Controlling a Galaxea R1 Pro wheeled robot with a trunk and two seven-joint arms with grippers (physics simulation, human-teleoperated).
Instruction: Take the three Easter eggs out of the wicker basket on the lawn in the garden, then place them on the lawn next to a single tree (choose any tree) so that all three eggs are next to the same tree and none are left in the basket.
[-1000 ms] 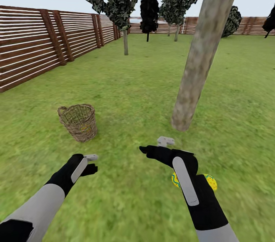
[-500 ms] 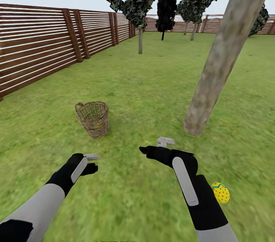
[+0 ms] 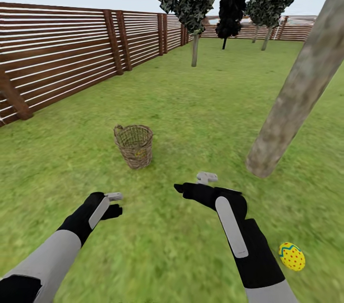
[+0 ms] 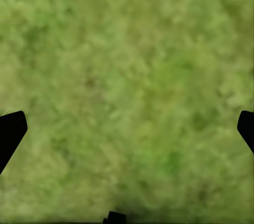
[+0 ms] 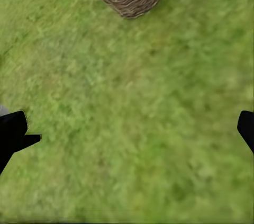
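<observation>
**Basket on the lawn, one egg on the grass right of the trunk**

The landmark is the basket (image 3: 134,145), which stands upright on the lawn (image 3: 181,112). Far left of it and behind it runs the fence (image 3: 57,59). In front of the basket and a little to its left hangs the left gripper (image 3: 113,202); its jaws are wide apart and hold nothing. In front and to the right hangs the right gripper (image 3: 193,183), also wide open and empty. Right of the basket rises the tree (image 3: 296,97), its trunk leaning. One egg (image 3: 292,256) lies on the grass far right of the basket, nearer the robot than the trunk foot. Through the weave some yellow shows inside the basket.
</observation>
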